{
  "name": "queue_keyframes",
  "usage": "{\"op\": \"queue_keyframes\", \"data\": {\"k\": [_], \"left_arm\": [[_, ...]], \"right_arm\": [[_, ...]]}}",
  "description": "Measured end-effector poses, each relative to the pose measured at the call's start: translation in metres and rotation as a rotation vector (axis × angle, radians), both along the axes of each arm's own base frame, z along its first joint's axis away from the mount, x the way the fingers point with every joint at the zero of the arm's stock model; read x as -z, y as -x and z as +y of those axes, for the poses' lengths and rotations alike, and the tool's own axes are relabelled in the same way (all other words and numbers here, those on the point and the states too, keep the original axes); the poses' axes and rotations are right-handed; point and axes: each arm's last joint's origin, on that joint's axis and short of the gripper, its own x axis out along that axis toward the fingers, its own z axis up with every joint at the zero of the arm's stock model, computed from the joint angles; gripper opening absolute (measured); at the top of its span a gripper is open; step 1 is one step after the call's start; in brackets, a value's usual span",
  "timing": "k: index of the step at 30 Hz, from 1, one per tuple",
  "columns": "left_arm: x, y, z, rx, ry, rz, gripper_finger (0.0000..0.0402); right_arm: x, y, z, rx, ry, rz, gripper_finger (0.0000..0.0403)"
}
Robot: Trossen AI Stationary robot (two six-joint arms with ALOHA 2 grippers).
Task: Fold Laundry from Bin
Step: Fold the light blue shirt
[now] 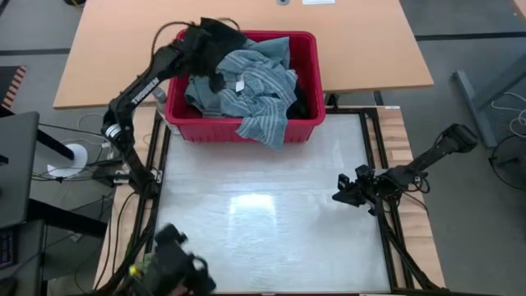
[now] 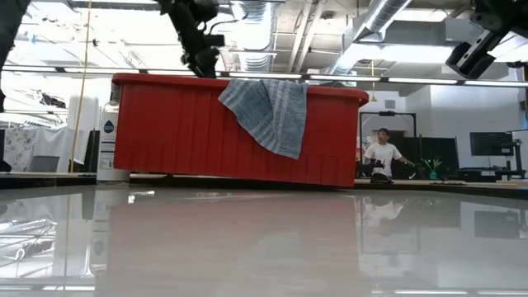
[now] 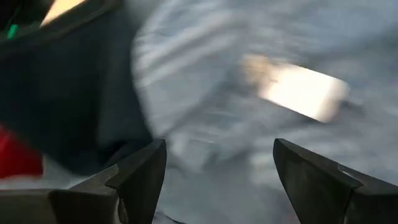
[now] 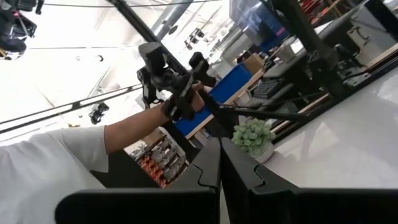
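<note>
My left gripper (image 1: pixel 215 80) hangs over the bin (image 1: pixel 308 49), at its left end near the far edge of the table (image 1: pixel 263 238), fingers spread wide with nothing between them; in the left wrist view the two fingers (image 3: pixel 140 180) sit just above the striped cloth, and I cannot tell if they touch it. The laundry (image 1: pixel 255 86) is heaped in the bin, a dark piece at the left end, striped grey-blue in the middle; one striped fold spills over the near rim partway down the bin's front. I judge it soft, light and limp, likely to drag its neighbours along; I'd pinch a raised fold or hem of the top striped piece rather than dig deep. My right gripper (image 1: pixel 345 191) waits above the table's right side, fingers shut on nothing.
</note>
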Motion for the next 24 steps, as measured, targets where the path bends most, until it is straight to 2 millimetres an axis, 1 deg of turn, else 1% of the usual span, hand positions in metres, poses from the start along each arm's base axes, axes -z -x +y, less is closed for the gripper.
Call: {"op": "queue_keyframes", "data": {"k": [2, 4, 6, 12, 14, 16, 19, 21, 24], "left_arm": [[0.002, 0.012, 0.015, -0.1, 0.011, -0.058, 0.0284], [0.006, 0.019, 0.026, -0.172, 0.041, -0.113, 0.0284], [0.013, 0.021, 0.034, -0.182, 0.078, -0.131, 0.0284], [0.041, 0.008, 0.05, -0.152, 0.125, -0.084, 0.0284], [0.052, 0.002, 0.054, -0.126, 0.125, -0.027, 0.0284], [0.058, -0.002, 0.055, -0.08, 0.107, 0.042, 0.0284], [0.056, -0.007, 0.056, 0.001, 0.032, 0.107, 0.0284], [0.053, -0.013, 0.058, 0.025, -0.057, 0.117, 0.0284], [0.049, -0.017, 0.061, 0.043, -0.138, 0.115, 0.0284]], "right_arm": [[0.0, -0.001, -0.002, 0.017, 0.0, 0.0, 0.0033], [0.0, -0.002, -0.004, 0.037, 0.001, 0.0, 0.0033], [0.0, -0.003, -0.007, 0.064, 0.001, 0.001, 0.0033], [0.0, -0.005, -0.013, 0.135, -0.003, 0.003, 0.0033], [0.0, -0.006, -0.015, 0.147, -0.004, 0.004, 0.0033], [0.0, -0.006, -0.016, 0.155, -0.005, 0.004, 0.0033], [0.0, -0.007, -0.017, 0.165, -0.006, 0.004, 0.0033], [0.0, -0.007, -0.018, 0.173, -0.006, 0.004, 0.0033], [0.0, -0.007, -0.019, 0.178, -0.012, 0.004, 0.0033]]}}
